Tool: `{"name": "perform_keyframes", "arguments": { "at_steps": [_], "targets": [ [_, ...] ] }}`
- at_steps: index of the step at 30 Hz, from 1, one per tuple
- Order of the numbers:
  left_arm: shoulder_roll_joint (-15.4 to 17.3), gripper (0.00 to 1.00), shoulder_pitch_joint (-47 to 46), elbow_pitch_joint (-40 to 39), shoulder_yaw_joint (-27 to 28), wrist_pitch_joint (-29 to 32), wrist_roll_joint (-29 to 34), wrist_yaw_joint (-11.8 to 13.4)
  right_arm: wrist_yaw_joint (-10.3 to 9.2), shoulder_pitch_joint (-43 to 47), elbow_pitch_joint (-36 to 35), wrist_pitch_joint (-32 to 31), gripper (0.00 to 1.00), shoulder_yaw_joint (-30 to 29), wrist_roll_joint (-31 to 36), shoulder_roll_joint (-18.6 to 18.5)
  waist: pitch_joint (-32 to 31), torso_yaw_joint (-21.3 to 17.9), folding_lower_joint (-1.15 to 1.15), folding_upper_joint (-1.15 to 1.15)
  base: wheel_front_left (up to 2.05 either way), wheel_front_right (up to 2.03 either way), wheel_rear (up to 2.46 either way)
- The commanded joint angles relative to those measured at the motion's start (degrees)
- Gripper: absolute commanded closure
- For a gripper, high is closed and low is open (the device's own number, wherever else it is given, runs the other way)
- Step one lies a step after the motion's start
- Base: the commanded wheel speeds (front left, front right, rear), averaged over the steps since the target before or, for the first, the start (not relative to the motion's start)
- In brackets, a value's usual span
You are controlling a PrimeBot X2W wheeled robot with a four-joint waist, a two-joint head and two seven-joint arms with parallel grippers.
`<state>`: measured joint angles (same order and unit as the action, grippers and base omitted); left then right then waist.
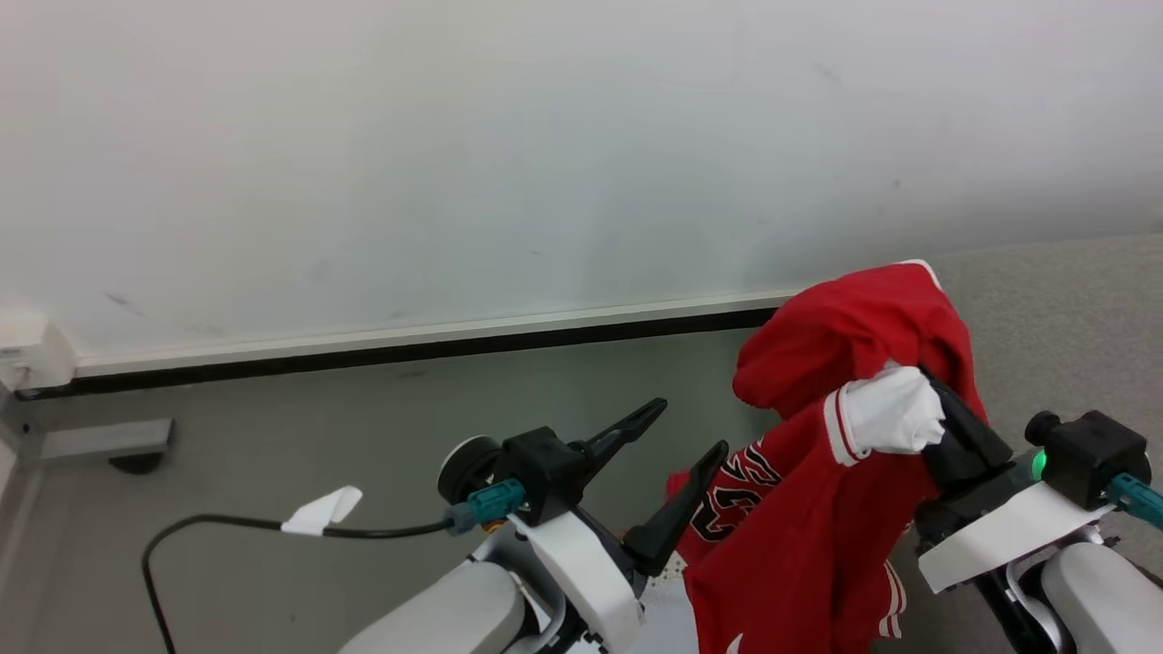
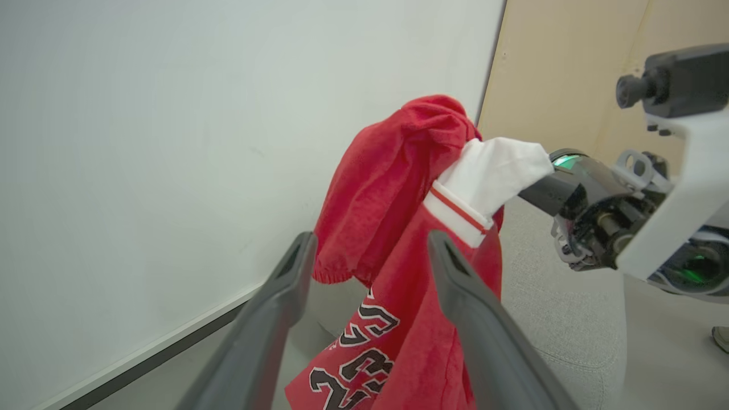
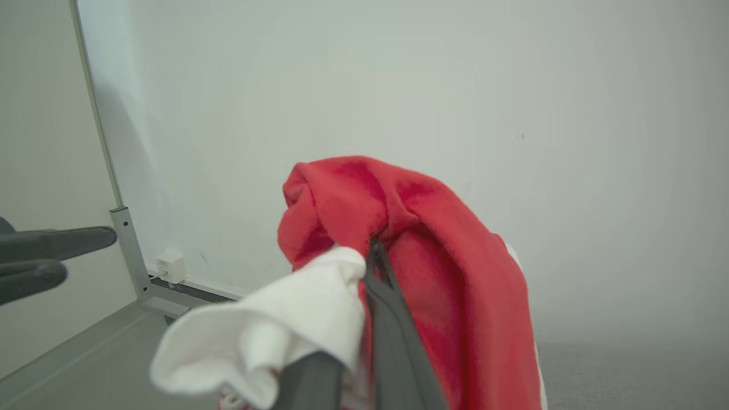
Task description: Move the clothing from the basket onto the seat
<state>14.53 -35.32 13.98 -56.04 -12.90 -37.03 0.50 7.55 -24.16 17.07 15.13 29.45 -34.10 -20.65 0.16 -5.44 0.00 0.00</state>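
Observation:
The clothing (image 1: 845, 509), a red jersey with white panels and black-and-white lettering, hangs in the air in front of a white wall. My right gripper (image 1: 927, 381) is shut on its bunched top, with a white fold wrapped beside the fingers; in the right wrist view the right gripper (image 3: 373, 250) pinches red cloth. My left gripper (image 1: 690, 436) stands open just left of the jersey and holds nothing; in its own view the left gripper (image 2: 371, 236) frames the hanging cloth (image 2: 393, 188). The grey fabric seat (image 1: 1054, 300) lies behind and right of the jersey. The basket is partly in view at the bottom of the head view.
A white wall with a dark baseboard (image 1: 409, 350) runs across ahead. A black cable with a white tag (image 1: 320, 510) trails from my left wrist over the grey floor. A metal frame foot (image 1: 100, 440) and a white wall box (image 1: 27, 356) sit at far left.

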Motion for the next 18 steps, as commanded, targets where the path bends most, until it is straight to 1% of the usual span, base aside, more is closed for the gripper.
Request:
{"name": "perform_keyframes", "arguments": {
  "at_steps": [1, 8, 18],
  "targets": [
    [0.13, 0.0, 0.69, -0.28, 0.0, -0.6, 0.35, -0.05, -0.12, 0.82, -0.75, 0.02, 1.0, -1.25, 0.67, -0.8, 0.25, -2.2, 0.0, 0.0, 0.0, 0.0, 0.0],
    [-0.17, 0.0, 0.97, -0.66, -0.18, -1.27, 0.98, -0.34, -0.12, 2.2, -2.61, 0.02, 1.0, -4.76, 1.48, -2.4, 0.82, -7.39, 0.0, 0.0, 0.0, 0.0, 0.0],
    [-0.54, 0.0, 1.36, -0.65, -0.35, -1.89, 2.69, -0.79, -0.12, 3.19, -4.68, 0.02, 1.0, -6.47, 1.65, -2.4, 1.94, -15.21, 0.0, 0.0, 0.0, 0.0, 0.0]
  ]
}}
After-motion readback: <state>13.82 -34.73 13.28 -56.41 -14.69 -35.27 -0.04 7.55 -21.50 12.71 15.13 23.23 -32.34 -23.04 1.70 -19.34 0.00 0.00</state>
